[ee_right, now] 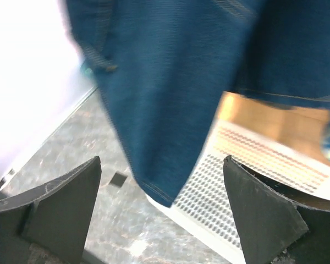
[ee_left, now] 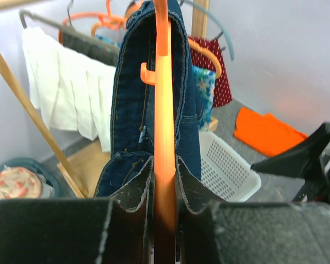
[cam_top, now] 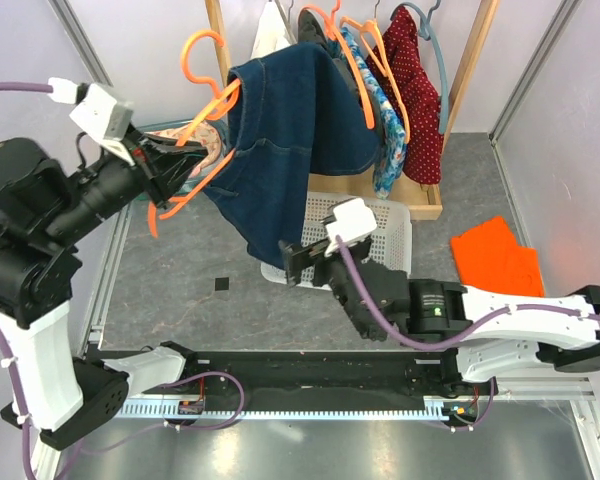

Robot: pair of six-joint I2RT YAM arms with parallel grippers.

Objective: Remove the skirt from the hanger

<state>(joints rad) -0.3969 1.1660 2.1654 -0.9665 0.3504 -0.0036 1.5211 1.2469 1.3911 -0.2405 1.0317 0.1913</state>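
Top view: left tool (cam_top: 175,165) lifts the orange hanger (cam_top: 220,98) so the denim skirt (cam_top: 280,140) hangs free above the counter. Left wrist: jaws narrow, pinching the hanger's bar. Right wrist: right tool (ee_right: 162,181) wide and empty beneath the hem, likely ready to pull.

The skirt (ee_right: 170,82) is blurred, its top cut off; it hides the basket's (cam_top: 395,235) left side.

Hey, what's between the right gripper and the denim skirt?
Nothing: the right wrist view shows only open air between the right gripper and the denim skirt hanging ahead.
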